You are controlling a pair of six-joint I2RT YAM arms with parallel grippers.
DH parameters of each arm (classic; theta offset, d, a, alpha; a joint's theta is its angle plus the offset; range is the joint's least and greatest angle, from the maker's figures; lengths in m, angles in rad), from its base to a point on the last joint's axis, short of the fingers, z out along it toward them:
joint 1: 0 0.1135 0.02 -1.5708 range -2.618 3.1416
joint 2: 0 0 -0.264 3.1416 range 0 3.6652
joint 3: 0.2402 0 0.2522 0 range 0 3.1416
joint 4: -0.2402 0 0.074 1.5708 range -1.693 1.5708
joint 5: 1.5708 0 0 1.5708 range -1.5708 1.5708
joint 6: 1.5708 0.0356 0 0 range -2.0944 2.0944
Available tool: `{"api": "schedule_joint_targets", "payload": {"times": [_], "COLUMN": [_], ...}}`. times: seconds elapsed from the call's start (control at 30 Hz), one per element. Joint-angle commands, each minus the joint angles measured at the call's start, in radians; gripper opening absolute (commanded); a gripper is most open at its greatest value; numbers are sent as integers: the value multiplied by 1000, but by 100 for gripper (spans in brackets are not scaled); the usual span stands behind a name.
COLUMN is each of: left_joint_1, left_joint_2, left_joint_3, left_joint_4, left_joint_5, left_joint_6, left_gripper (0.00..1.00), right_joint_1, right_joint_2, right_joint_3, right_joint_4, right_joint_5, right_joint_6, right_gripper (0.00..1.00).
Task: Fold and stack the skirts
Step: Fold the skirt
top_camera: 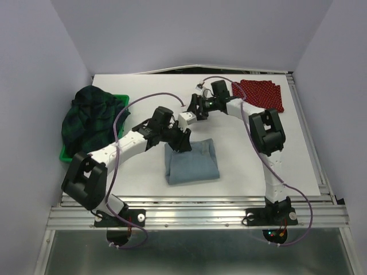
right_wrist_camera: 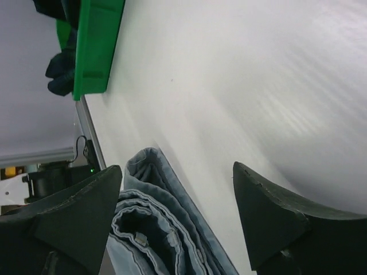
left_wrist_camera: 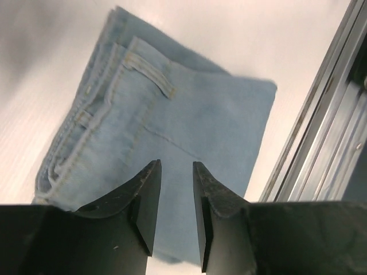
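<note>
Hold, left arm: left gripper (left_wrist_camera: 176, 166) shows a narrow slit between its jaws, pinching nothing, poised over the far edge of the light blue-grey folded denim skirt (top_camera: 192, 166) at mid-table.
Hold, right arm: right gripper (right_wrist_camera: 176, 169) is spread wide and empty, above bare table just beyond that skirt's layered edge.
Step in hand: probably lifting the denim to stack it. Grip through all layers at the thick edge, both sides together, so the folds hold.
Other skirts: red white-dotted cloth skirt (top_camera: 261, 94) lies folded at the far right corner; dark green-navy plaid skirt (top_camera: 89, 120) is heaped in the green plastic bin (top_camera: 65, 153), far left.
Surface and room: smooth white table (top_camera: 252, 154), with pale lilac walls (top_camera: 34, 57) close around.
</note>
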Motion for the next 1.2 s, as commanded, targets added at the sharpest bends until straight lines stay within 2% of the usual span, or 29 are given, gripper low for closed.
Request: {"api": "schedule_joint_targets", "payload": {"times": [0.0, 0.1, 0.13, 0.17, 0.27, 0.3, 0.37, 0.47, 0.57, 0.67, 0.7, 0.83, 1.0, 1.17], "left_joint_1": [113, 199, 216, 228, 274, 283, 306, 315, 318, 337, 349, 352, 346, 348], "left_joint_2": [120, 248, 288, 369, 466, 512, 544, 573, 570, 543, 509, 356, 222, 262], "left_joint_3": [-39, -59, -58, -37, 17, 28, 45, 69, 76, 85, 91, 67, -36, -84], "left_joint_4": [268, 356, 369, 373, 361, 355, 359, 372, 366, 352, 320, 228, 128, 154], "left_joint_5": [182, 225, 226, 238, 242, 236, 232, 229, 223, 250, 264, 336, 396, 425], "left_joint_6": [-274, -361, -375, -385, -411, -415, -426, -432, -426, -409, -388, -310, -279, -288], "left_gripper": [37, 37, 37, 36, 34, 34, 33, 33, 33, 36, 36, 40, 40, 40], "right_joint_1": [-91, -111, -112, -112, -102, -89, -52, 22, 59, 59, 50, 50, 50, 40], "right_joint_2": [-155, -276, -313, -347, -486, -515, -584, -598, -563, -439, -364, -249, -229, -241], "right_joint_3": [16, -138, -139, -236, -422, -534, -611, -725, -774, -789, -788, -765, -694, -671], "right_joint_4": [11, 11, 13, 20, 158, 195, 244, 284, 342, 342, 338, 344, 342, 341], "right_joint_5": [11, -4, -9, -36, -113, -134, -168, -214, -219, -208, -196, -159, -130, -87], "right_joint_6": [36, 42, 56, 121, 209, 232, 225, 242, 230, 176, 155, 133, 159, 176], "right_gripper": [84, 83, 83, 82, 75, 74, 72, 70, 69, 67, 66, 65, 65, 65]}}
